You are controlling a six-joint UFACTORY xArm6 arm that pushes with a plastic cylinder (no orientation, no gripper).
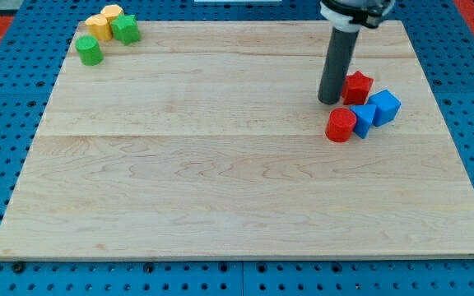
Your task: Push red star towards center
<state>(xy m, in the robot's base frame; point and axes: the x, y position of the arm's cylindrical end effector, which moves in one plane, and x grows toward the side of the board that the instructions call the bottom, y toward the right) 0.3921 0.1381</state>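
Observation:
The red star [358, 87] lies on the wooden board [220, 164] at the view's right, above the middle height. My tip [330, 101] is the lower end of a dark rod. It stands right at the star's left side, touching or almost touching it. A red cylinder [341, 125] sits just below my tip and below the star.
Two blue blocks [384, 107] [362, 119] lie right of the red cylinder, below the star. At the view's top left are a green cylinder [89, 51], a green star [125, 30] and two yellow blocks [99, 25] [112, 12]. A blue pegboard surrounds the board.

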